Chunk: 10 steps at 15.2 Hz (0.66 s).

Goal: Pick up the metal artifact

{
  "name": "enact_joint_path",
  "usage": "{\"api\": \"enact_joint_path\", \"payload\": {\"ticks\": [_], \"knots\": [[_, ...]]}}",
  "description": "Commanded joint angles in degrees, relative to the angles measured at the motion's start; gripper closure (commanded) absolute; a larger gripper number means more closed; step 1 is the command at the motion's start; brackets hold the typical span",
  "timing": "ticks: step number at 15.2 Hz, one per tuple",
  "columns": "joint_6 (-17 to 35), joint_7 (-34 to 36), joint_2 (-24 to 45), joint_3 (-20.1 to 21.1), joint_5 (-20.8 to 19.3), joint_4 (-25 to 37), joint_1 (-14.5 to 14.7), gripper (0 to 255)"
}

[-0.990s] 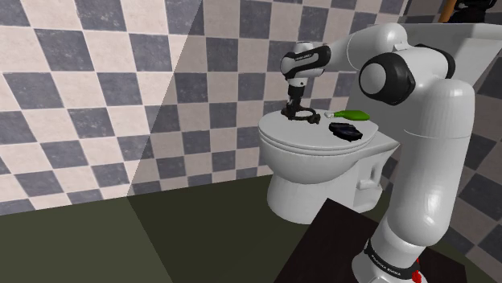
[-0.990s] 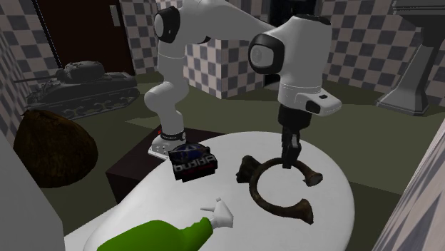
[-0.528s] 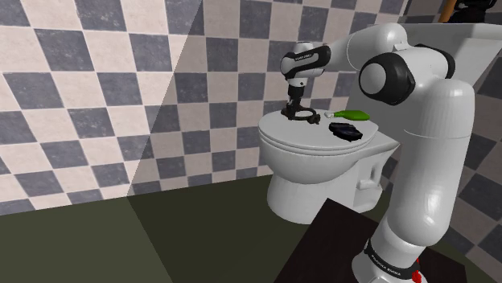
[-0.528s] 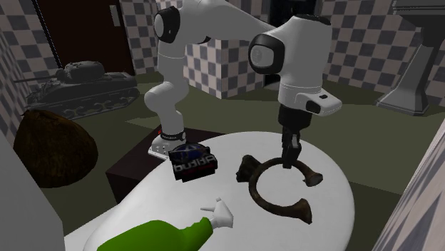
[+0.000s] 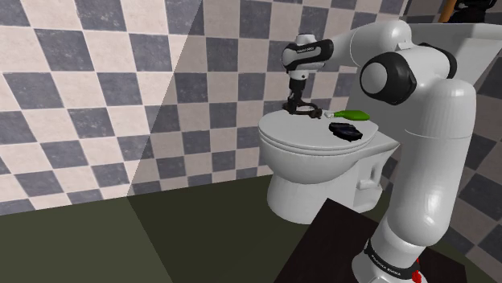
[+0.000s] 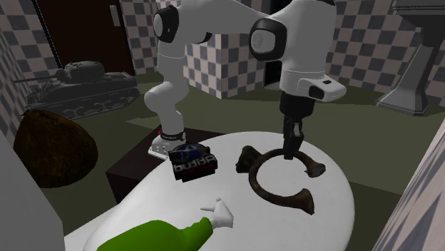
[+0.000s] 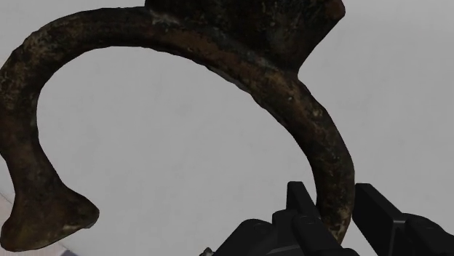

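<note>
Toilet, white, with its lid (image 5: 277, 133) closed, serves as the work surface, and we count three things on or over it. Nearest the cistern lies a green bottle (image 6: 153, 237) on its side, its white cap (image 6: 220, 214) pointing toward the middle of the lid; we cannot tell what it holds. Beside it sits a small dark box with pale grey lettering (image 6: 191, 162). Beyond them, toward the lid's front, is the metal artifact, a rust-brown open ring with flared ends (image 6: 255, 187).

The white arm climbs from its dark stand (image 5: 322, 249) at the shoulder view's lower right, bends over at the elbow and reaches up and to the left. Its wrist is turned so that the black gripper (image 6: 289, 155) points straight down over the lid. In the wrist view we see the two fingers (image 7: 298, 196) clamped on the ring's band (image 7: 218, 51) near one end, one finger inside the curve and one outside. The ring lies roughly level under the hand, close above the white surface. We cannot tell whether any part of it touches the lid.
</note>
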Motion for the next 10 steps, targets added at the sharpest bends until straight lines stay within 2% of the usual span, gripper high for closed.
{"api": "enact_joint_path", "payload": {"ticks": [1, 8, 10], "knots": [[-1.5, 0.1, -0.2, 0.0, -0.1, 1.3, 0.0, 255], [-7.0, 0.1, 0.2, -0.2, 0.0, 7.2, -0.4, 255], [-7.2, 0.1, 0.2, -0.2, 0.0, 7.4, -0.4, 255]]}}
